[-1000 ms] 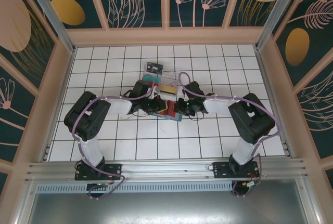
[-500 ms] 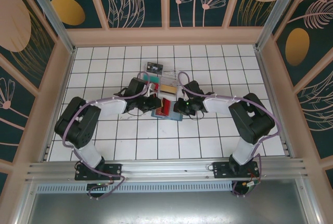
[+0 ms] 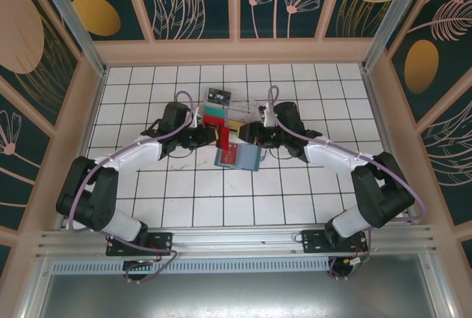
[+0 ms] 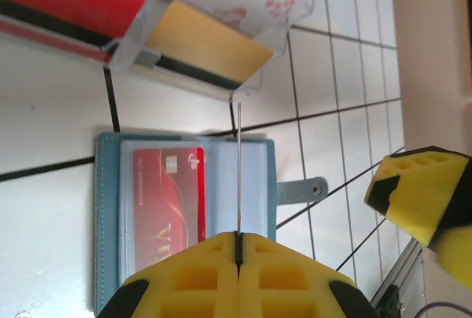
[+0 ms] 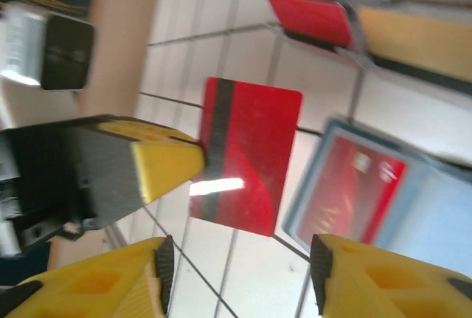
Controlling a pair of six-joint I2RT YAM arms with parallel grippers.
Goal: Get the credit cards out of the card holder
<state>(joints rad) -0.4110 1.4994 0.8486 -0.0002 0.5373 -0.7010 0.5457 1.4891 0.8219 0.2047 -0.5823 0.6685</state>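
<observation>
Left gripper [image 3: 212, 135] is clamped on a thin red plastic card with a black stripe [image 3: 221, 135]. In the left wrist view its yellow fingers [image 4: 184, 277] are pressed together, with the card edge-on between them. The card is held by the middle of one long edge, clear of the tiles, just off the far-left corner of the holder and out of its pockets.

A small flat teal-blue bifold card holder [image 3: 237, 157] lies open and flat on the white tiled table [image 3: 147, 185], just nearer than the tray. A second red card [image 4: 166, 200] sits tucked in its left pocket. The right pocket face looks pale blue-grey, and I can't tell if it holds a card.

A clear plastic divided tray [image 3: 230, 115] sits just beyond the holder, with teal, red and yellow cards in its compartments. A small black card with white marks [image 3: 219, 96] sits in the tray's far-left compartment.

Right gripper [image 3: 249, 132] sits just right of the held card, over the holder's far edge. In the right wrist view its jaws stand apart with nothing between them, and it isn't touching the card.
</observation>
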